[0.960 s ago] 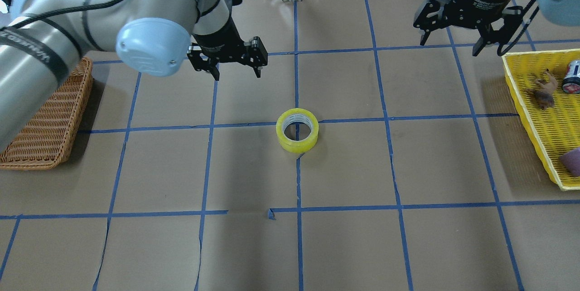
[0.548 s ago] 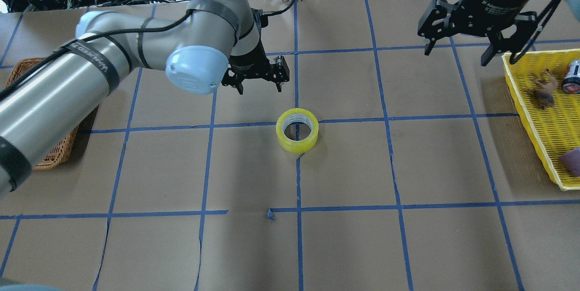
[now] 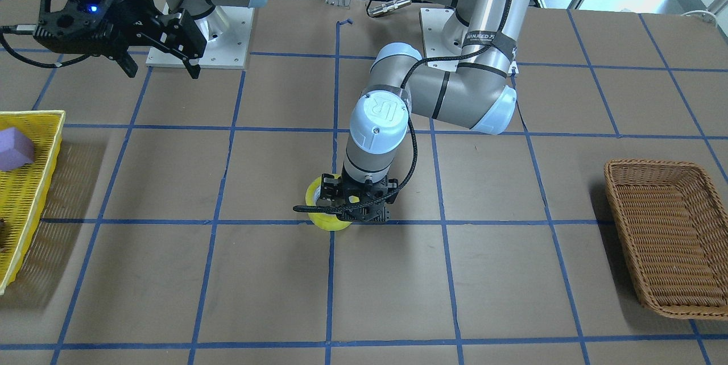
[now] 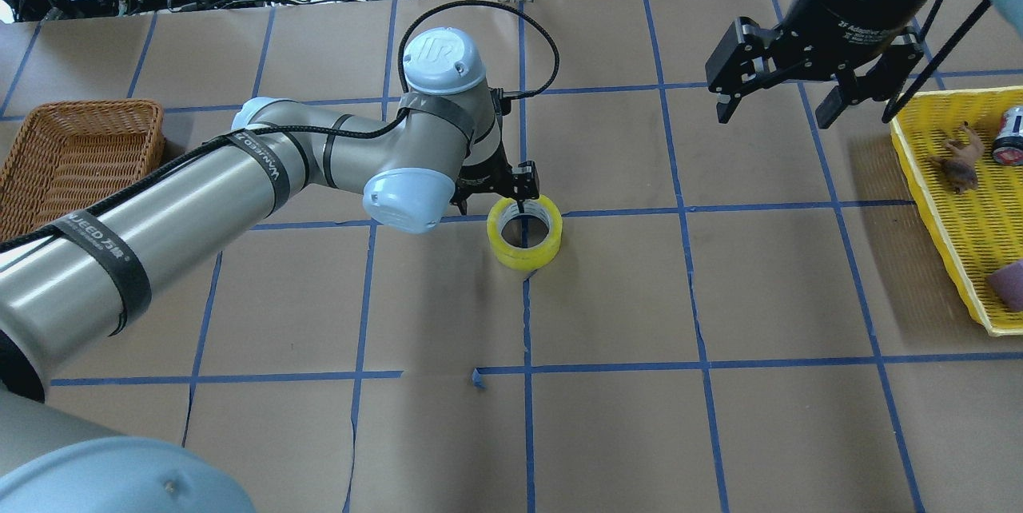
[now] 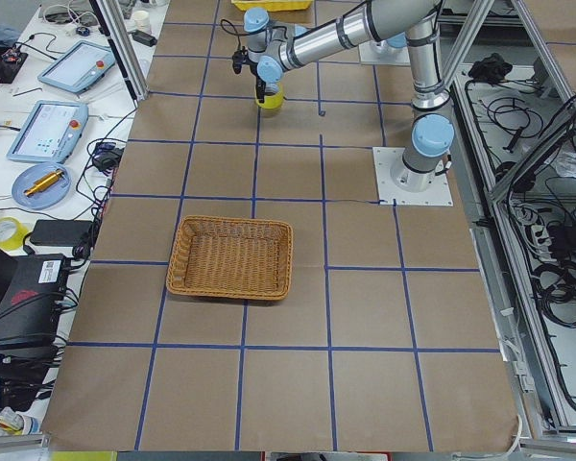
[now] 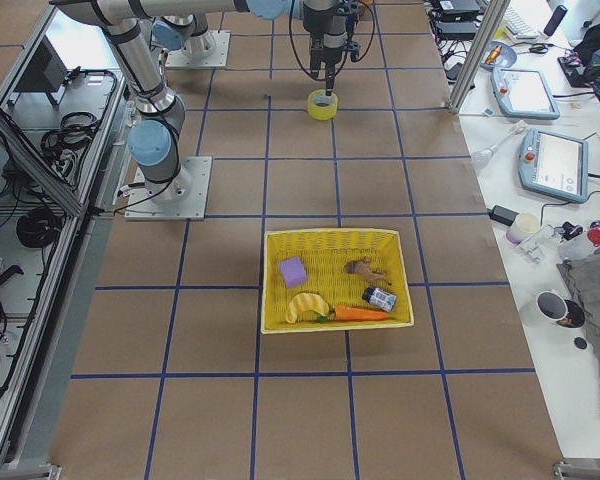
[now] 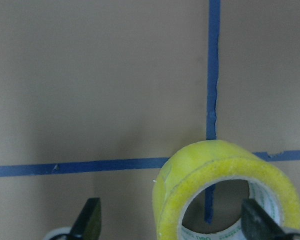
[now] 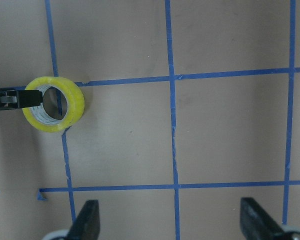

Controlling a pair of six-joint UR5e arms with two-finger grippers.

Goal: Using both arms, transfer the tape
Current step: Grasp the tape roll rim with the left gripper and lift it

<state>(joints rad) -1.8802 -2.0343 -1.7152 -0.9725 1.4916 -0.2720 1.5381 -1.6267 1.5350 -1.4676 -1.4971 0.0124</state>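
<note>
Nearest the overhead camera, the left arm (image 4: 160, 233) comes in from the lower left and bends down over the middle of the table (image 4: 639, 433). Just beyond its elbow the tape (image 4: 511, 255) lies flat on the brown paper, hole upward, on a crossing of the blue grid lines (image 4: 527, 433). The left gripper (image 7: 172, 225) hangs low over the roll's far side with its jaws apart. In the wrist view one finger (image 7: 88, 220) stands outside the yellow wall and the other sits over the hole, so one side of the roll lies between them; whether either finger touches it is hard to tell. Farther back and to the right, the right gripper (image 4: 775, 105) hovers above the table, jaws spread wide with nothing in them, well apart from the tape. Beside it a yellow tray (image 4: 919, 169) holds a purple block (image 4: 1009, 285), and a wicker basket (image 4: 72, 145) sits at the far left
</note>
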